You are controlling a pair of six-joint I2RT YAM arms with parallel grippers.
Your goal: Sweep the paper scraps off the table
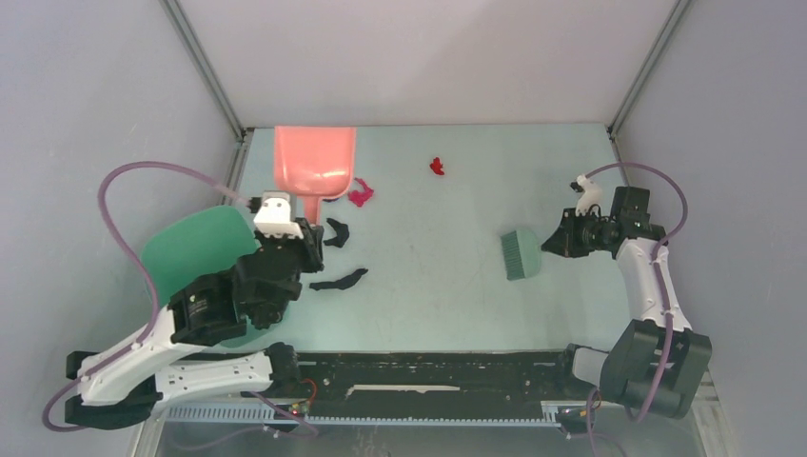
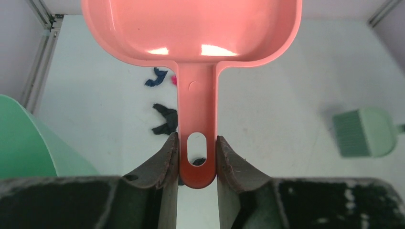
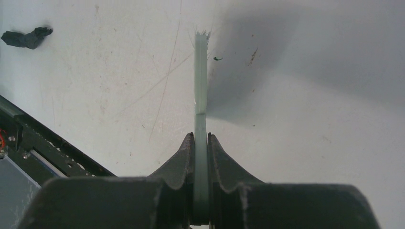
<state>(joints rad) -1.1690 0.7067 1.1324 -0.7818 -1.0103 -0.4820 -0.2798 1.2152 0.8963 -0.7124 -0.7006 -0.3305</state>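
Gripping the dustpan by its handle, the left gripper is sitting nearest 4 scraps on the table; the right gripper, pinching the brush, is facing them at its 9 o'clock.

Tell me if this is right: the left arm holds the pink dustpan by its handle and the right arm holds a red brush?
Not quite: the brush in the right gripper is green, not red, as the top view shows. The left gripper does hold the pink dustpan by its handle.
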